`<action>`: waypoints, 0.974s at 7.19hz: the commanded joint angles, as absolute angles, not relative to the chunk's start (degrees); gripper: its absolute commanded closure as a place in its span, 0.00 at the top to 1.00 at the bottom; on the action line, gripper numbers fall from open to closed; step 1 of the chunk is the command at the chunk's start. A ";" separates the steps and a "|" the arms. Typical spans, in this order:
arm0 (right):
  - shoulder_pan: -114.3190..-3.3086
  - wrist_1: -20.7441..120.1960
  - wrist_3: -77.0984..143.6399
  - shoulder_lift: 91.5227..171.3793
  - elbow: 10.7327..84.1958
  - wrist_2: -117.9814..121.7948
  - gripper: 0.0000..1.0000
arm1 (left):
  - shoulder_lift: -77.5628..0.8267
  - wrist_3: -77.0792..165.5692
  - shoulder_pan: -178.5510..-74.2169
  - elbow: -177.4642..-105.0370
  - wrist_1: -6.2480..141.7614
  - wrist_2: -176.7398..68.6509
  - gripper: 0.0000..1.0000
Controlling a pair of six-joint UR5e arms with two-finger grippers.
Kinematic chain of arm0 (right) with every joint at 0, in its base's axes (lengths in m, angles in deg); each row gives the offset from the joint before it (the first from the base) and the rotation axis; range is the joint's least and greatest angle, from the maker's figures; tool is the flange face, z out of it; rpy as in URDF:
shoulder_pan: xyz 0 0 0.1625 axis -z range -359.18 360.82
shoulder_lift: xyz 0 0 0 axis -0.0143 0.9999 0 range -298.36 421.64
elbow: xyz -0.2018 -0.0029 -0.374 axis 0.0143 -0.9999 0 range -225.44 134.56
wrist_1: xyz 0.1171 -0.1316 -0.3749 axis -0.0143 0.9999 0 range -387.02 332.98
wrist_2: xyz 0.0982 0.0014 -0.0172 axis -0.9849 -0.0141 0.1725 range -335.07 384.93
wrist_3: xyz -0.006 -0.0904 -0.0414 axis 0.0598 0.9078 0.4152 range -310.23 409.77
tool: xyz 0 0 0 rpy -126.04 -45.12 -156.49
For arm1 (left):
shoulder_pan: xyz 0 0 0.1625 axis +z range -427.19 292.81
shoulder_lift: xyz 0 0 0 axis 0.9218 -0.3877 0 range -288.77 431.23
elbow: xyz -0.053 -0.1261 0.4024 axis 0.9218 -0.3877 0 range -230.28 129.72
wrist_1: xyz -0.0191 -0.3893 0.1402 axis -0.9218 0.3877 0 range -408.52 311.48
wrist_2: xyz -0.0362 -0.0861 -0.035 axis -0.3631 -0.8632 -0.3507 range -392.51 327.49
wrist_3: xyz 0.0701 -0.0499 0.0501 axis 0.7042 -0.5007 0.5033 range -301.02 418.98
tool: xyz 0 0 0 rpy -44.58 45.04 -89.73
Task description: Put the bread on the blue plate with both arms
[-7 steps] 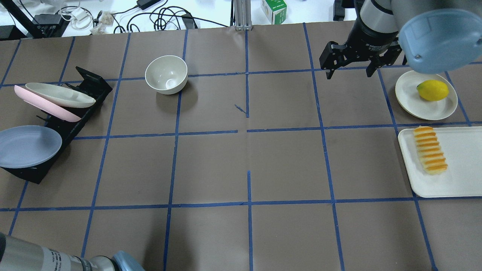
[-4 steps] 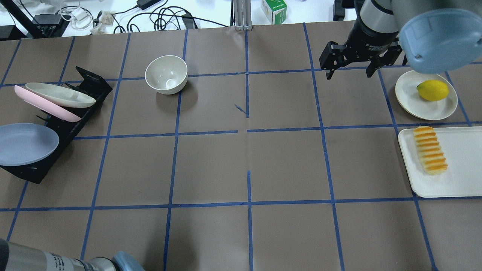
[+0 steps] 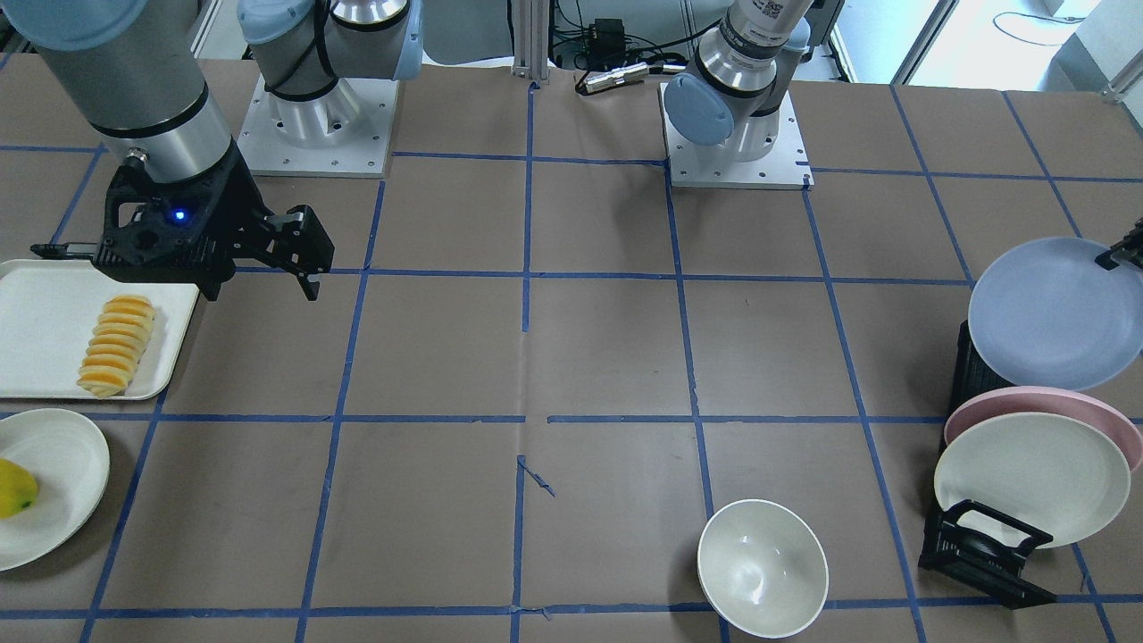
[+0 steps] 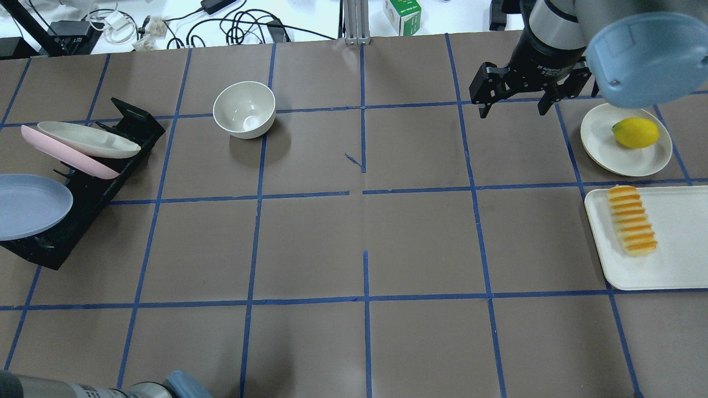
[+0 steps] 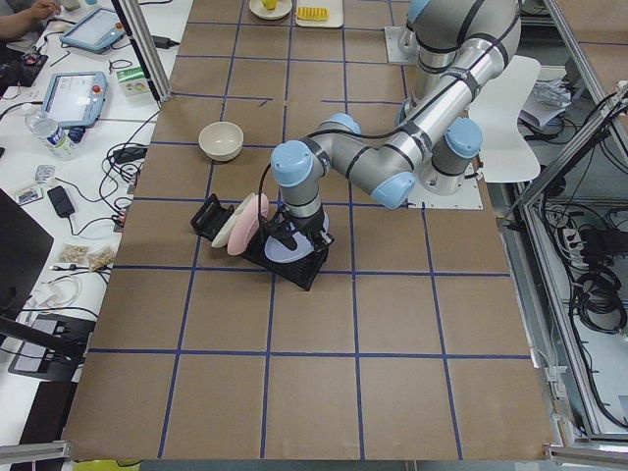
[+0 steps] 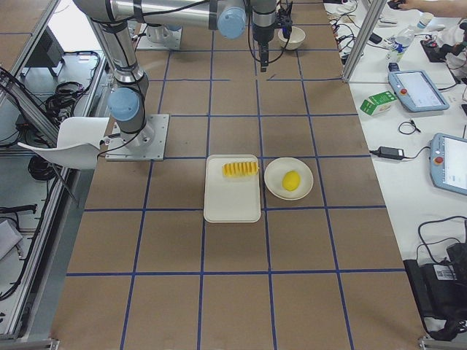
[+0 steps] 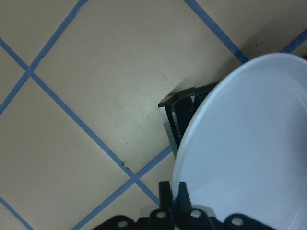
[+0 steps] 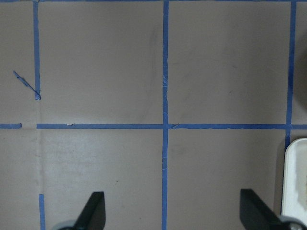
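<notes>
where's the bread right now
In the overhead view, the bread lies on the white tray at the view's right edge, beside the plate holding the lemon.

The bread (image 4: 631, 221), a ridged orange-yellow loaf, lies flat, rightward of the spread right gripper (image 4: 513, 109) and nearer the robot. The pale blue plate (image 7: 249, 158) is tilted, its rim pinched in the left gripper (image 7: 171, 194).

No word or number reads clearly. White lettering runs across the black collar above the right end effector (image 4: 513, 112), at the far right of the tabletop (image 4: 310, 243), but it is too small to make out. A green and white carton (image 4: 402, 15) on the far bench (image 4: 448, 16) carries blurred print. A square code sticker (image 3: 770, 9) sits on the left arm (image 3: 741, 62), its pattern unreadable.
</notes>
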State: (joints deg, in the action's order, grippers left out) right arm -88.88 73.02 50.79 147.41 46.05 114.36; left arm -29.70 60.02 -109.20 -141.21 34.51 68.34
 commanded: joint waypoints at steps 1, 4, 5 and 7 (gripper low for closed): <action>-88.83 72.91 50.91 147.51 46.05 114.58 1.00 | -26.87 59.50 -109.20 -136.87 42.26 69.61 0.00; -88.22 73.00 51.70 147.34 45.96 114.40 1.00 | -21.43 60.21 -114.78 -136.68 51.03 65.42 0.00; -87.00 72.56 51.62 147.42 46.05 114.58 1.00 | -20.54 59.51 -120.13 -136.76 51.06 62.61 0.00; -83.22 72.47 51.88 147.42 46.05 112.83 1.00 | -22.28 56.63 -129.54 -137.91 48.88 50.25 0.00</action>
State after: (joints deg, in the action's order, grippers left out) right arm -85.31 72.59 51.63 147.38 46.01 113.75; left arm -21.53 58.61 -123.77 -137.42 50.12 57.13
